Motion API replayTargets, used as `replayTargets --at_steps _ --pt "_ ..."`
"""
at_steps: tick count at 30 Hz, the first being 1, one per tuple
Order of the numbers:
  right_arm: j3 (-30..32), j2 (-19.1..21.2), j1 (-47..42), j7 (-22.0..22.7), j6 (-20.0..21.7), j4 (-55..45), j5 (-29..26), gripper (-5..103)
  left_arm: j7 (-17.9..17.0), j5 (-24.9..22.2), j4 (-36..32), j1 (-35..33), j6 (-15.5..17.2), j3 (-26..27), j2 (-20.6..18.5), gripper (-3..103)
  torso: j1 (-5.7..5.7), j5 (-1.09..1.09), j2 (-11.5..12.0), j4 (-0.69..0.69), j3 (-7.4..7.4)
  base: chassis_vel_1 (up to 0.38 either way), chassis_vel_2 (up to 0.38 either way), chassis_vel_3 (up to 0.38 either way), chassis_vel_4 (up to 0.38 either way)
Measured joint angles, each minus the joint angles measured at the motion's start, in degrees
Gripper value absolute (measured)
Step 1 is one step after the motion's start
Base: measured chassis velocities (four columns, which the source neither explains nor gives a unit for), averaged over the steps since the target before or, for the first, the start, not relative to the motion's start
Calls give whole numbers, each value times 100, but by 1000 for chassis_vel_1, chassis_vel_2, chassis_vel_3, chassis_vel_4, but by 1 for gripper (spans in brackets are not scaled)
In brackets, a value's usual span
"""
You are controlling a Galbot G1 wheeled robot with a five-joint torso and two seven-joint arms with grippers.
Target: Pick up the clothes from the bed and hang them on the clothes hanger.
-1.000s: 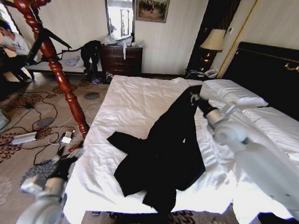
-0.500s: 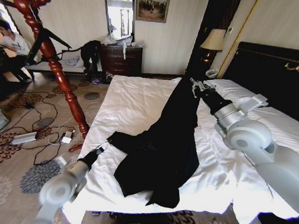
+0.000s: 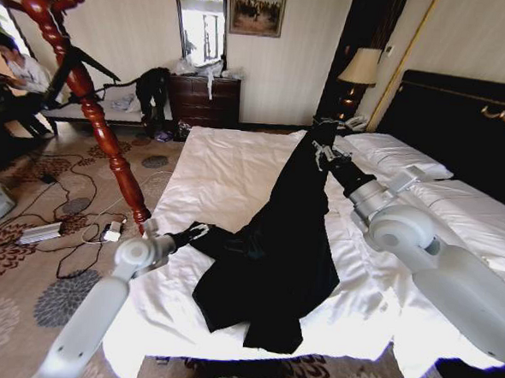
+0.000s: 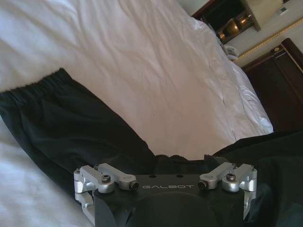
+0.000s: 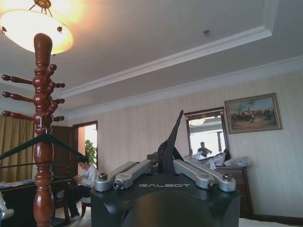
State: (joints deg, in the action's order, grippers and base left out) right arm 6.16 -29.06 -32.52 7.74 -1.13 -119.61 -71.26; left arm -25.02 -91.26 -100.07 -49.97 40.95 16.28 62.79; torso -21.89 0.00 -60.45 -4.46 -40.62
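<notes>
Gripping the clothes (image 3: 275, 242), right hand (image 5: 164, 165) reads "GALBOT"; left hand (image 4: 165, 177) released.

One black garment (image 3: 274, 250) sprawls on one white bed (image 3: 228, 170), two pillows (image 3: 396, 155) by the headboard, one red-brown coat stand (image 3: 86, 102), two grippers, left (image 3: 197, 231) and right (image 3: 322, 150).

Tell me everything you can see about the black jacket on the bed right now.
The black jacket is a large, slightly shiny, long-sleeved garment. Its bulk lies crumpled on the white bed near the foot edge. One end is pulled up taut toward the pillows, pinched in the right gripper, whose jaws are closed on a fold. One sleeve with an elastic cuff stretches toward the bed's side, where the left gripper sits over it.
</notes>
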Motion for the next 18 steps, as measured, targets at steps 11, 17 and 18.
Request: replayTargets --at_steps 11,17,18 --pt "97 195 -49 -31 -26 -61 -46 1 -128 176 306 59 93 -361 563 97 2 0 0 -1 1 0 0 0 0" --pt "149 215 -97 -27 -33 -77 -49 1 28 273 231 -113 -28 -292 605 75 2 0 0 0 1 0 0 0 0" --pt "164 215 -111 -23 -36 -77 -47 1 50 277 213 -147 -52 -263 591 70 2 0 0 1 1 0 0 0 0"
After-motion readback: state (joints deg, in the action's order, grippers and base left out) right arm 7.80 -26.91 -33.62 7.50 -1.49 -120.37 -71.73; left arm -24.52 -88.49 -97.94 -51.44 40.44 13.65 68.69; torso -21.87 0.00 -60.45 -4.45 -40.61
